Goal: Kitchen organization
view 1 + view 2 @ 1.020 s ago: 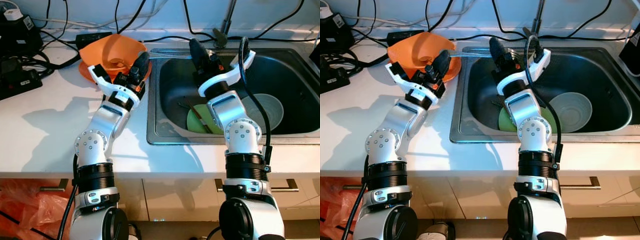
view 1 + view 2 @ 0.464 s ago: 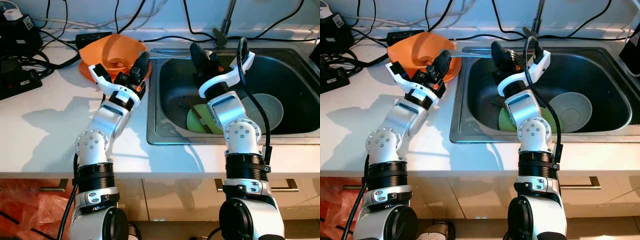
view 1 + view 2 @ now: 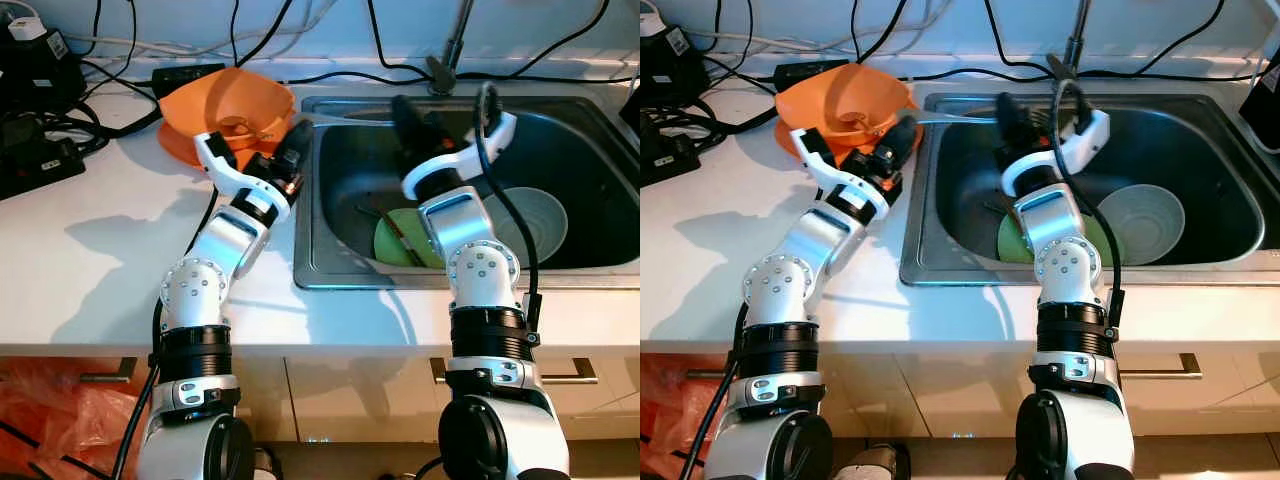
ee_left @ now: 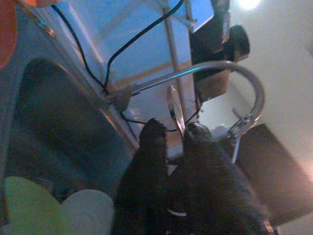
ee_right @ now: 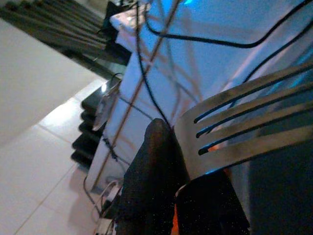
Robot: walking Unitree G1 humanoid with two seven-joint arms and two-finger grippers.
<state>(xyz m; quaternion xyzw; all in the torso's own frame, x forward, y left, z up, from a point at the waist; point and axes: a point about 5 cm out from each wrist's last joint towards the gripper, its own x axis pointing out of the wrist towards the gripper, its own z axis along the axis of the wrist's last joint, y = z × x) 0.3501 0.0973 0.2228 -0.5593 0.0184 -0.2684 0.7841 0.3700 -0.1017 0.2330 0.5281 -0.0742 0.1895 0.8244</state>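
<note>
My left gripper [image 3: 298,135] hangs over the counter's edge at the sink's back left corner, just past an orange bowl [image 3: 225,100]. It is shut on the handle end of a metal fork [image 4: 175,105], whose loop shows edge-on between the fingers. Over the back of the sink [image 3: 300,270], my right gripper [image 3: 405,108] is shut on the same fork [image 5: 244,122], with its tines sticking out past the fingers. A thin shiny handle [image 3: 345,118] runs between the two grippers. A green plate [image 3: 395,240] and a pale bowl [image 3: 545,220] lie in the sink.
A dark stick-like utensil [image 3: 385,225] rests across the green plate. The faucet [image 3: 450,50] rises behind the sink. Black cables and a power strip [image 3: 30,150] crowd the back left of the white counter [image 3: 90,260].
My left gripper has stayed about in place, by the orange bowl and the sink's corner. My right gripper has shifted slightly right. Things in the sink have not moved.
</note>
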